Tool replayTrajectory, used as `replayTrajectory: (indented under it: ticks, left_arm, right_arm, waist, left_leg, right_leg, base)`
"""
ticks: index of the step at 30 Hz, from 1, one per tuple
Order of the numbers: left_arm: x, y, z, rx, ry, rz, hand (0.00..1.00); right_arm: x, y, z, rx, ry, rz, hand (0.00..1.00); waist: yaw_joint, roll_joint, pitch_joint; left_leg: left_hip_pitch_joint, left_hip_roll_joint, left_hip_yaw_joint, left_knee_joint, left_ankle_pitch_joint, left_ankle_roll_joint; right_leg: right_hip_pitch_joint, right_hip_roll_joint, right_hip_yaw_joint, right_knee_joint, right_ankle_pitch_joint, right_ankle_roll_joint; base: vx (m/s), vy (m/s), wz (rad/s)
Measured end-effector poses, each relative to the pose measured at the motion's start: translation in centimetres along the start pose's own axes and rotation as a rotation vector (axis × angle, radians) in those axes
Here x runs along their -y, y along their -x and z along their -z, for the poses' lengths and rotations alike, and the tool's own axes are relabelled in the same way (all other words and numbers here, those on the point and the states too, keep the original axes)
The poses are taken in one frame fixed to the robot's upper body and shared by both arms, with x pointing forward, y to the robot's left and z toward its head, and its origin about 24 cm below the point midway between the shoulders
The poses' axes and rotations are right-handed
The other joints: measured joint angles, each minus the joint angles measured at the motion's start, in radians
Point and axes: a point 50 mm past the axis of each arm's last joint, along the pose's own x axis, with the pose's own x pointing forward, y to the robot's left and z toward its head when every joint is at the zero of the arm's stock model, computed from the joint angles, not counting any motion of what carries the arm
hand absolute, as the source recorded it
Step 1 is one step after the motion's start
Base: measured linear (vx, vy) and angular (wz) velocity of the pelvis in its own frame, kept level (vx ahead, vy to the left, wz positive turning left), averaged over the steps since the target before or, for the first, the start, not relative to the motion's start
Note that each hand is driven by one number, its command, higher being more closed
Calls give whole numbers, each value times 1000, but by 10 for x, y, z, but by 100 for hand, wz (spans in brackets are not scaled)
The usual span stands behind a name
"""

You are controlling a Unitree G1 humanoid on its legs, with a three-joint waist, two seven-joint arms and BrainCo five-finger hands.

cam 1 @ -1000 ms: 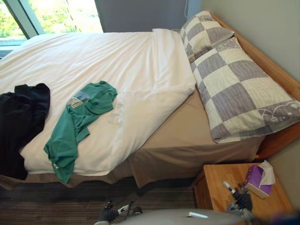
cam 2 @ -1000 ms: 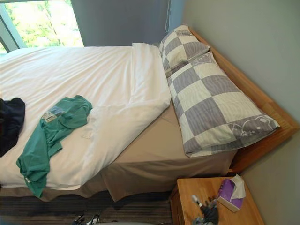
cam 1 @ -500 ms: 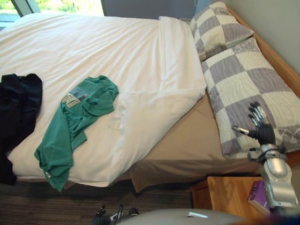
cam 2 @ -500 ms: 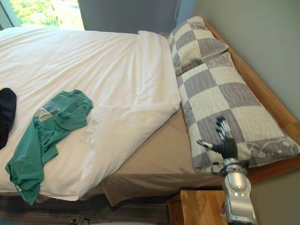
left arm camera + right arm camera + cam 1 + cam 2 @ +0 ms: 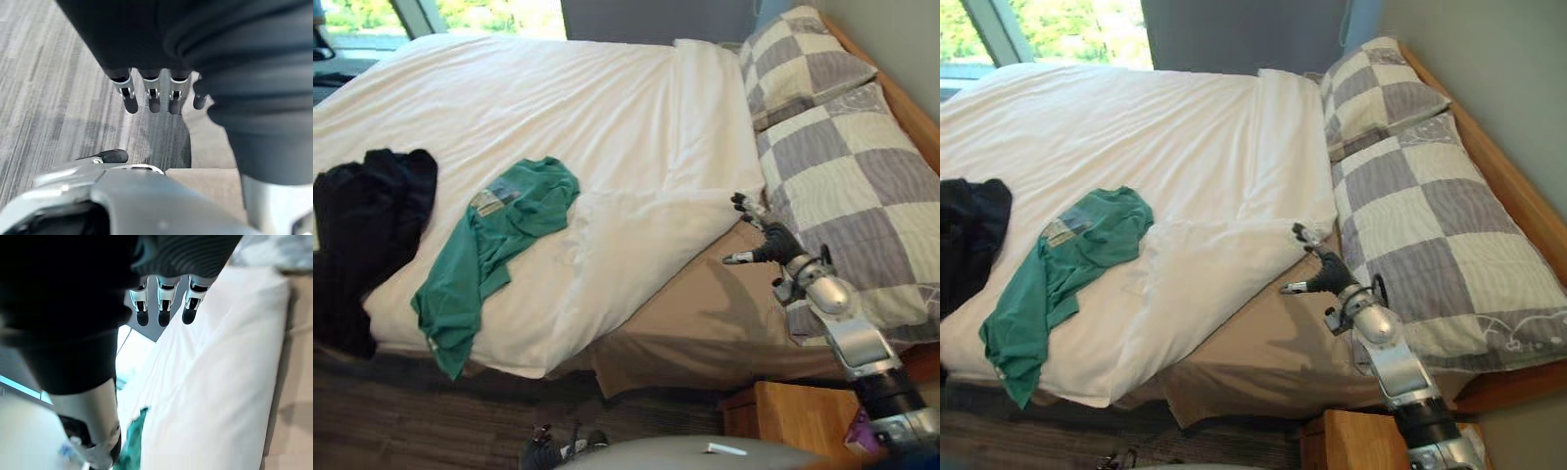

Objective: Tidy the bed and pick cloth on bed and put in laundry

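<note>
**A:** Anything in hand yet?

**B:** No. The right hand (image 5: 769, 241) out over the tan sheet (image 5: 705, 313), just beside the folded-back corner of the white duvet (image 5: 607, 127), fingers (image 5: 164, 313) spread wide and empty. The left hand (image 5: 153, 95) down over the carpet (image 5: 49, 88), fingers loosely straight, empty too.

**A:** And the cloth?

**B:** A green shirt (image 5: 494, 240) crumpled on the duvet near its near edge, one end drooping over the side. A black garment (image 5: 367, 235) heaped nearby, farther left. Both well apart from the right hand.

**A:** Hard to handle?

**B:** Probably not. Light, soft and limp, with nothing to break, but likely to sag and trail once lifted.

**A:** Best place to grab?

**B:** Probably the bunched upper part of the shirt. Better to pinch a thick fold than a single layer, to avoid catching the duvet underneath.
</note>
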Motion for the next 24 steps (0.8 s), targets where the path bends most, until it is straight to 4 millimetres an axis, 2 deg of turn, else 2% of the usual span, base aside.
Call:
replayTrajectory:
  ticks: [1, 6, 12, 14, 17, 19, 20, 24]
  left_arm:
    - [-1, -1, -2, 3, -5, -1, 0]
    - [-1, -4, -7, -3, -20, -3, 0]
    - [0, -12, -24, -17, -63, 4, 0]
    - [-3, -15, -39, 13, -74, -2, 0]
    - [-7, -21, -66, 76, -101, -13, 0]
    - [-10, -23, -76, 107, -108, -36, 0]
    - [-12, -23, -84, 128, -115, -51, 0]
    - [-15, -26, -105, 154, -135, -72, 0]
  right_arm:
    - [-3, -4, -1, -1, 27, -13, 0]
    - [-14, -25, -14, 20, 78, -51, 0]
    - [-24, -43, -32, 24, 172, -87, 0]
    - [-17, -50, -40, 44, 190, -40, 0]
    - [1, -62, -54, 75, 247, 65, 0]
    - [7, -67, -59, 86, 254, 108, 0]
    - [11, -70, -63, 96, 259, 136, 0]
    - [21, -79, -76, 126, 269, 196, 0]
  waist:
    - [12, -3, 0]
    - [23, -9, 7]
    - [42, -25, 45]
    - [66, -38, 65]
    - [91, -73, 127]
    - [100, -89, 148]
    - [116, -100, 160]
    - [143, -126, 200]
  left_leg:
    - [-5, -7, -11, 0, 5, 4]
    - [-29, -26, -43, -6, 33, 14]
    - [-63, -28, -79, -7, 56, 16]
    - [-99, -22, -80, -7, 70, 21]
    - [-139, -16, -93, -1, 97, 24]
    - [-144, -18, -96, 0, 99, 26]
    - [-146, -19, -98, 0, 100, 27]
    - [-155, -18, -108, 0, 97, 31]
  right_leg:
    - [-1, -6, 0, -1, -2, 0]
    - [-2, -23, -28, -5, -5, 0]
    - [-16, -22, -54, -23, 3, 7]
    - [-45, -16, -53, -23, 19, 1]
    - [-76, -6, -57, -31, 50, -1]
    - [-75, -7, -61, -31, 52, -2]
    - [-75, -8, -60, -30, 53, -2]
    - [-75, -5, -60, -25, 53, -4]
  base:
    - [-72, 12, 17]
    - [-98, 20, 22]
    - [-99, 17, 19]
    - [-65, 16, 5]
    - [-18, 2, 5]
    - [1, 15, 15]
    - [16, 18, 12]
    - [-13, 5, 9]
